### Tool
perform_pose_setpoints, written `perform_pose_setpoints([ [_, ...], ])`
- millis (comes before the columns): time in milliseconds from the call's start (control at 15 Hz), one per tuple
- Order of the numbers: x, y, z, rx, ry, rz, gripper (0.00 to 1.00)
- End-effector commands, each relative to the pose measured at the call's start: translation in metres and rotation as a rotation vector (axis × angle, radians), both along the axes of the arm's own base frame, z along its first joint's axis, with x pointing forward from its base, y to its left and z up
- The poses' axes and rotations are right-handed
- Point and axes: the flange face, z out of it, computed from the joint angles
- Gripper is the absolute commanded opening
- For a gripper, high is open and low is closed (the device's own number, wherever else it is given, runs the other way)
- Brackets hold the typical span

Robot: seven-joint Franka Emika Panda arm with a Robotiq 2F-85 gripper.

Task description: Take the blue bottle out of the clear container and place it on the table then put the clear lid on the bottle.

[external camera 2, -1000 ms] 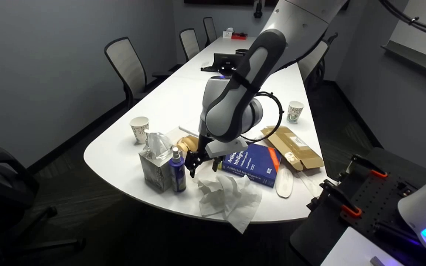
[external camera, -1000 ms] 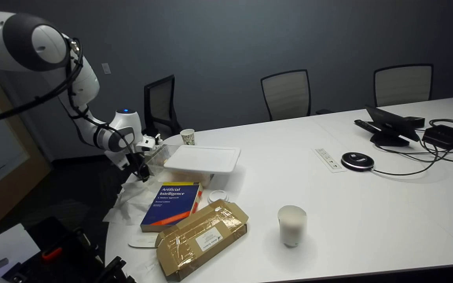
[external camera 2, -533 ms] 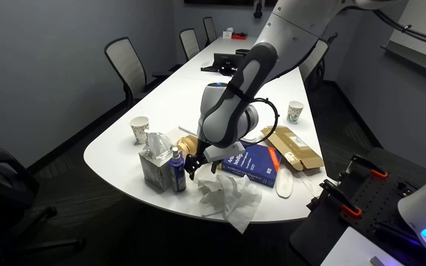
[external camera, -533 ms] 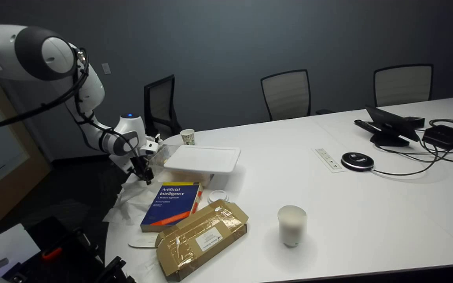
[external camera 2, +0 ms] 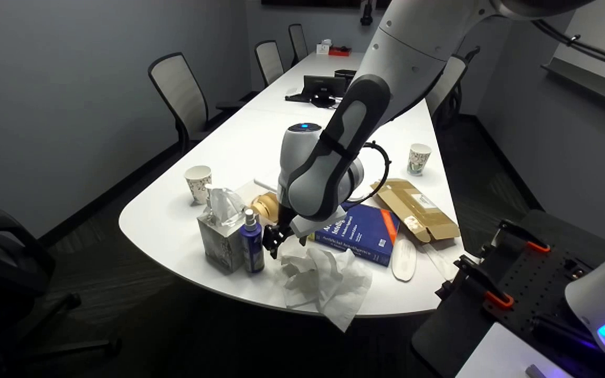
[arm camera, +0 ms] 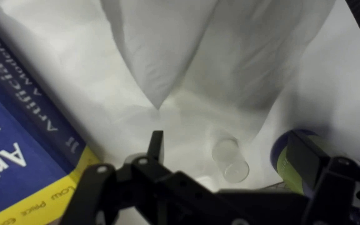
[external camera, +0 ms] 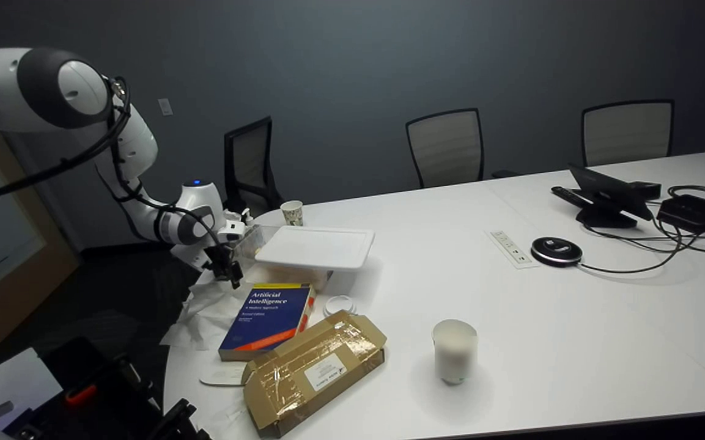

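Observation:
The blue bottle, with a white spray top, stands upright on the white table beside the tissue box. Its side with a green band shows in the wrist view, partly hidden behind a finger. The clear lid, a small clear cylinder, is on the table between the finger lines in the wrist view; I cannot make it out in the exterior views. My gripper is open and empty, low over the table. One finger is close beside the bottle; I cannot tell if they touch. The clear container is behind the gripper.
A grey tissue box stands against the bottle. Crumpled white paper lies in front of the gripper. A thick blue book and a cardboard box lie beside. A white lid rests on the container. The table's curved edge is near.
The arm and gripper have come down toward the table, and the hand has tilted a little. The gripper stays open. The bottle and other things have not moved.

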Motion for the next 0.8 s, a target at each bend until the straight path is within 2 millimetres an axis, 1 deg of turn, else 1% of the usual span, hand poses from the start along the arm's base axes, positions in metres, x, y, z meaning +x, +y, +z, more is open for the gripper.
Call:
perform_pose_setpoints([
  [0, 0.004, 0.01, -0.001, -0.022, -0.055, 0.024, 1.0],
  [200, 0.004, 0.011, -0.004, -0.019, -0.072, 0.022, 1.0],
  [733, 0.011, 0.004, -0.013, -0.01, -0.127, 0.009, 1.0],
])
